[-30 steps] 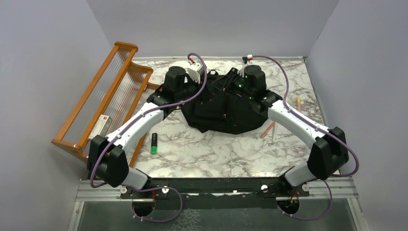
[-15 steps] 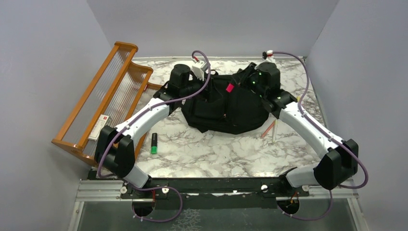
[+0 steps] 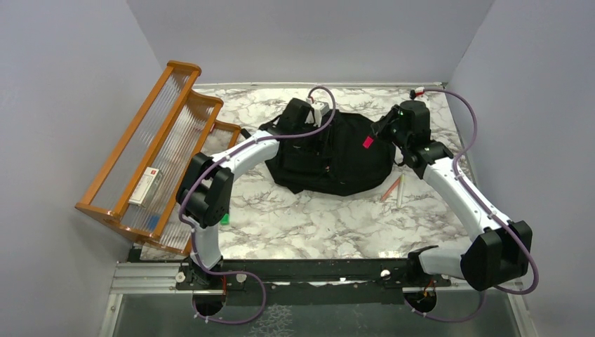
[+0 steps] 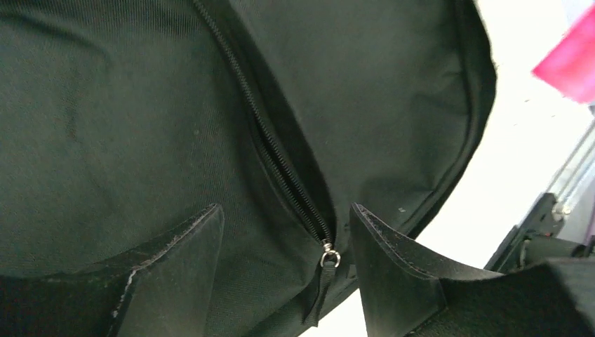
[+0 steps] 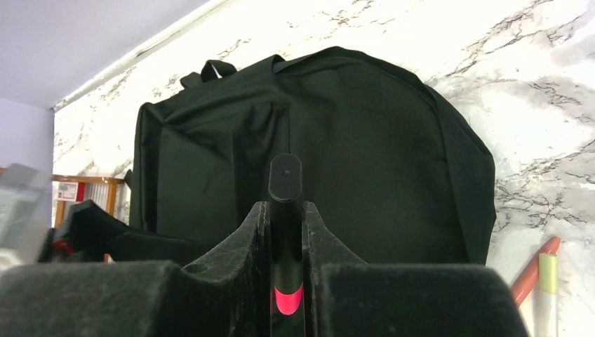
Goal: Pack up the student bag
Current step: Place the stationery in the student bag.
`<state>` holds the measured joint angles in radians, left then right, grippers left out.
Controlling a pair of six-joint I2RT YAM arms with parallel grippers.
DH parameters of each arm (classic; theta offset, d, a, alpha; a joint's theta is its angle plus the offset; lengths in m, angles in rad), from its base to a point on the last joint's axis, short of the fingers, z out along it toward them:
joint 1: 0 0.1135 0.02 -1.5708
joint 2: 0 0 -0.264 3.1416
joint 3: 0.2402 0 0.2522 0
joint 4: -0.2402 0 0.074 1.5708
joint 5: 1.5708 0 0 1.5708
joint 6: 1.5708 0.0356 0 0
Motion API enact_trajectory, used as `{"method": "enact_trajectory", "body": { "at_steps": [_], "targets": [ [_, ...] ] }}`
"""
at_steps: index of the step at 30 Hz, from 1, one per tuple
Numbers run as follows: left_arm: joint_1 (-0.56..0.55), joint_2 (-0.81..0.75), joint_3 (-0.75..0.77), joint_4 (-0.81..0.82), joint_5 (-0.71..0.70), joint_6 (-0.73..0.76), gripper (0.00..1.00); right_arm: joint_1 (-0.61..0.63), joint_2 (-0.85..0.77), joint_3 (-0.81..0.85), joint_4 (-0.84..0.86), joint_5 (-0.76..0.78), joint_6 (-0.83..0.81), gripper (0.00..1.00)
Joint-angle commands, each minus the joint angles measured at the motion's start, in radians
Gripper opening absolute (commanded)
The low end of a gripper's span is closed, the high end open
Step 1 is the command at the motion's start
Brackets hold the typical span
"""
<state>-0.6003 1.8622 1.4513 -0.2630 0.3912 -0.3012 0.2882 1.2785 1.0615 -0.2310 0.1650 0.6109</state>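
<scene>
Top view: student bag (image 3: 337, 158) lies flat on the far middle of the bench (image 3: 316, 225), with both arms reaching over it. We read its long axis as running across the bench, left to right and a little skewed. Left hand (image 3: 317, 119) sits over the bag's far left part. Right hand (image 3: 382, 130) hangs at the bag's right edge, and its marker (image 3: 367, 142) shows pink toward the fabric. A wooden rack (image 3: 161, 140) stands at the left edge. Two pens (image 3: 393, 188) lie on the bench just beside the bag's near right side, not yet packed

Left wrist view: left hand (image 4: 284, 210) is spread with nothing between the fingers, close over black fabric. The zip (image 4: 273, 151) runs diagonally away, and its zip pull (image 4: 330, 258) dangles in the gap between the two fingers. We judge the hand is placed there to take the pull and work the zip. Whether the teeth are parted we cannot tell

Right wrist view: right hand (image 5: 285, 207) is pressed together on the black marker (image 5: 285, 179), which stands up between the pads with a pink band low down. The bag (image 5: 365, 154) fills the view beyond, its top loop (image 5: 214, 70) at the far end. We therefore take the bag's top to point toward the robot's left, the rack side, and its rounded end toward the right arm. Our guess is that the marker is held ready at the edge until the other hand makes an opening
</scene>
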Motion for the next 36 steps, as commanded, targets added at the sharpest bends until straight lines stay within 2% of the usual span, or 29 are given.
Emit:
{"method": "enact_trajectory", "body": {
  "at_steps": [1, 7, 16, 25, 30, 32, 36],
  "targets": [
    [-0.023, 0.026, 0.047, -0.094, -0.123, 0.04, 0.66, -0.007, -0.045, -0.008, -0.016, -0.022, -0.021, 0.0],
    [-0.039, 0.048, 0.042, -0.106, -0.136, 0.05, 0.65, -0.011, -0.042, -0.011, -0.013, -0.04, -0.019, 0.01],
    [-0.055, 0.074, 0.057, -0.13, -0.227, 0.073, 0.62, -0.015, -0.044, -0.016, -0.008, -0.048, -0.019, 0.0],
    [-0.068, 0.171, 0.214, -0.186, -0.273, 0.114, 0.62, -0.015, -0.056, -0.04, -0.005, -0.05, -0.018, 0.01],
    [-0.092, 0.242, 0.311, -0.249, -0.351, 0.157, 0.62, -0.017, -0.064, -0.049, -0.006, -0.046, -0.018, 0.0],
    [-0.097, 0.266, 0.338, -0.278, -0.382, 0.173, 0.59, -0.017, -0.07, -0.052, -0.007, -0.041, -0.02, 0.01],
    [-0.099, 0.27, 0.348, -0.303, -0.44, 0.189, 0.46, -0.018, -0.074, -0.054, -0.007, -0.042, -0.026, 0.0]
  ]
}}
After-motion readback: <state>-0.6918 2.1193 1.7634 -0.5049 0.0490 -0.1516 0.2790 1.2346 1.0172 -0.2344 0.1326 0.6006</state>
